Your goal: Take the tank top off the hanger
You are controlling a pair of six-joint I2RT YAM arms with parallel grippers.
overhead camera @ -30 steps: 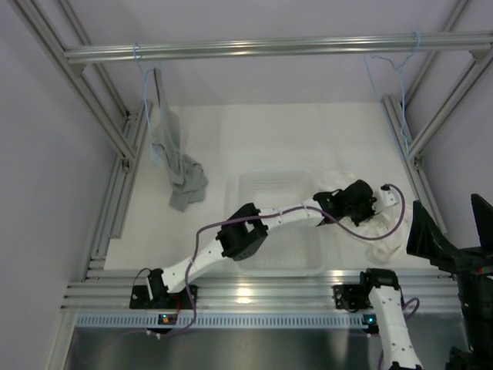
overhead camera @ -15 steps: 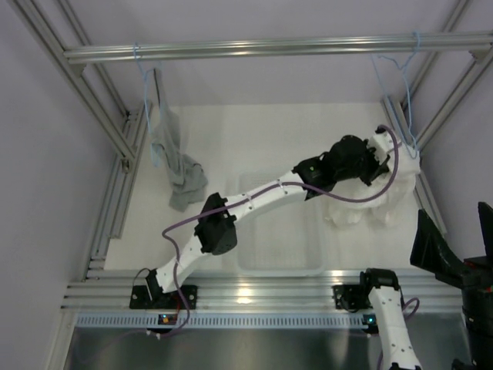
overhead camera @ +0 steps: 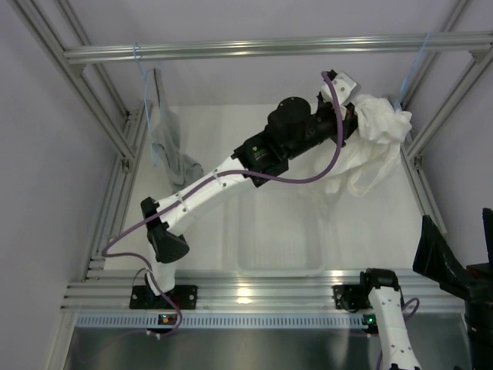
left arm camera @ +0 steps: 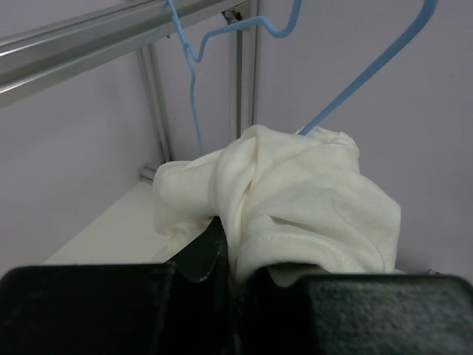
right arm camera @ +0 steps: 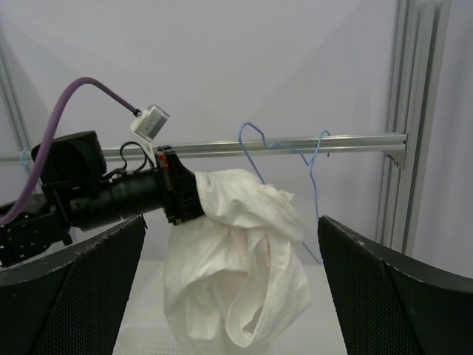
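as left claw point(overhead camera: 354, 117) grips, tank top point(overhead camera: 375, 146) droops

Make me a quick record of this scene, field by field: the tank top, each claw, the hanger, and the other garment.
Tank top: white, bunched, held up in the air
Left claw: shut on the tank top, raised at the far right
Right claw: open, empty
Hanger: blue wire, hooked on the rail, running into the bunched cloth; whether the cloth is free of it cannot be told
Grey garment: hanging at the far left
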